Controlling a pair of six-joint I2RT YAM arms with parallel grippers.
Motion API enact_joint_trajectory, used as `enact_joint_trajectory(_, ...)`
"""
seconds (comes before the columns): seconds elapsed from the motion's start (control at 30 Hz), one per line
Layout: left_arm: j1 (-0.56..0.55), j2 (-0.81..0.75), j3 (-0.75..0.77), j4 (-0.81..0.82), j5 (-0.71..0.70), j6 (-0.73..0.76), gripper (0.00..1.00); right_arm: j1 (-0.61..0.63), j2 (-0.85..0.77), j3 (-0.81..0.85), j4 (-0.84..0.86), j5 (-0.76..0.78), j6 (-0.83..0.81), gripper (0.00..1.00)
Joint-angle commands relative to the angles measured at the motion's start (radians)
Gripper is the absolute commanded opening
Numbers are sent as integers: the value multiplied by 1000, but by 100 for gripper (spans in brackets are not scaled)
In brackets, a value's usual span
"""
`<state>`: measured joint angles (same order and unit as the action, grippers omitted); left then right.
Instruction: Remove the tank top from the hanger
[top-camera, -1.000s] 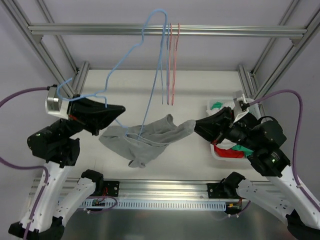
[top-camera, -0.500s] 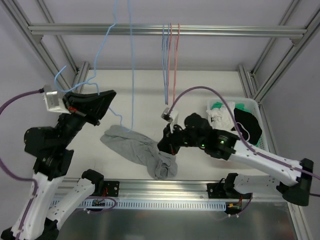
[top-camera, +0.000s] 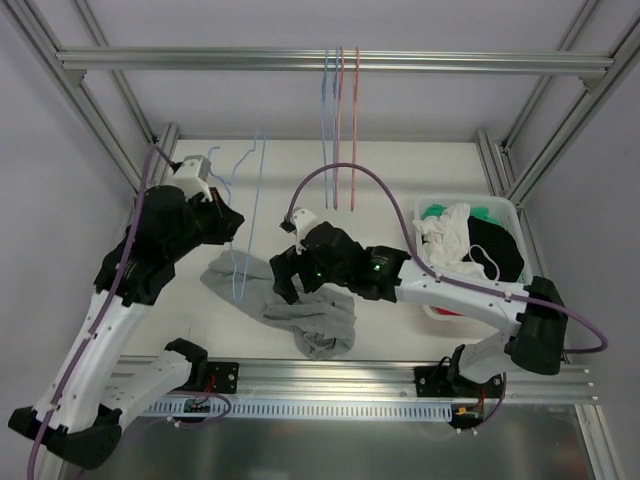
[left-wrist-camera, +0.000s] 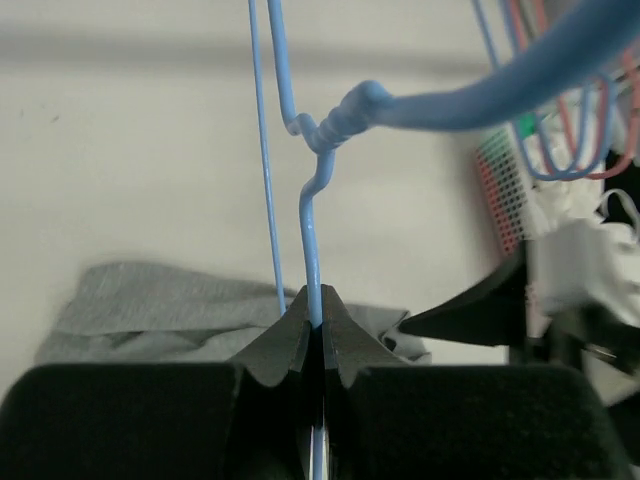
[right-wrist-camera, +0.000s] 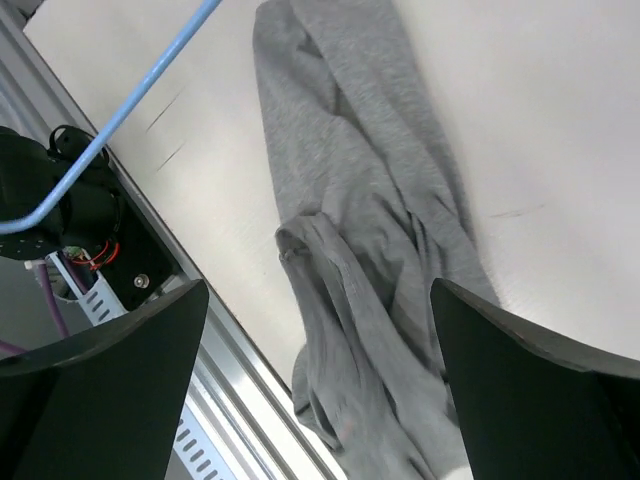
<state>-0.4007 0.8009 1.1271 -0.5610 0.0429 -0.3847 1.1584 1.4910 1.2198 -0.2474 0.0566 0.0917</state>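
Note:
The grey tank top (top-camera: 305, 305) lies crumpled on the table near the front edge. It also fills the right wrist view (right-wrist-camera: 380, 250) and shows low in the left wrist view (left-wrist-camera: 150, 310). My left gripper (top-camera: 232, 224) is shut on the wire of the blue hanger (top-camera: 258, 180), which runs up between its jaws (left-wrist-camera: 312, 250). The hanger's lower end hangs over the top's left edge; I cannot tell whether they touch. My right gripper (top-camera: 290, 275) hovers open well above the tank top (right-wrist-camera: 320, 400), with nothing between its fingers (right-wrist-camera: 100, 380).
A white bin (top-camera: 512, 215) of mixed clothes stands at the right. Blue and pink hangers (top-camera: 340, 130) hang from the overhead rail at the back. The aluminium front rail (right-wrist-camera: 180, 400) runs close to the tank top's lower end.
My right gripper swung left across the table with the tank top, then opened and let it drop. My left gripper lowered the blue hanger toward the table.

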Motion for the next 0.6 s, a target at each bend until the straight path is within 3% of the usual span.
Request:
enact_joint_trajectory(0.0, -9, 89, 132, -65, 37, 67, 0, 4, -189, 31, -50, 146, -23, 100)
enact_joint_trajectory(0.27, -39, 401, 440, -79, 101, 119, 0, 3, -590, -198, -131, 151, -17, 100)
enact_joint_trajectory(0.43, -150, 616, 788, -184, -35, 168, 0, 3, -759, -247, -208, 140, -1, 100)
enact_joint_trajectory(0.57, -159, 794, 996, -233, -121, 170, 0, 4, -874, -276, -225, 143, 3, 99)
